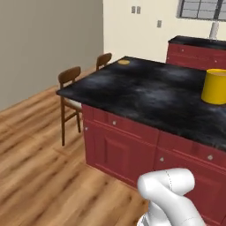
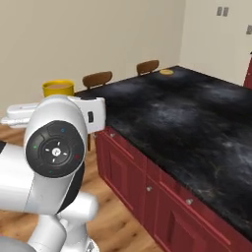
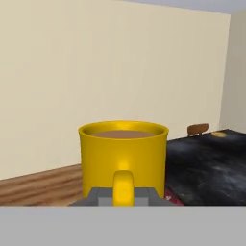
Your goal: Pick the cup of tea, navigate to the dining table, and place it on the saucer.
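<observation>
In the hand view the cup of tea (image 3: 123, 151), a yellow mug with brown liquid, stands upright right in front of the camera. My gripper (image 3: 123, 194) is shut on its handle, a dark fingertip (image 3: 98, 196) on either side. From the right base view the cup (image 2: 58, 88) rides above my white arm, off the near left corner of the dining table (image 2: 187, 118). The saucer (image 1: 124, 62), a small flat yellow plate, lies near the table's far left corner (image 2: 167, 72), well beyond the cup (image 3: 219, 135).
In the left base view the held cup hides some of the table's right part. Two wooden chairs (image 1: 69, 79) (image 1: 103, 59) sit along the table's left end. A red wall counter (image 1: 194, 50) is behind. Wooden floor (image 1: 35, 167) stretches to the left.
</observation>
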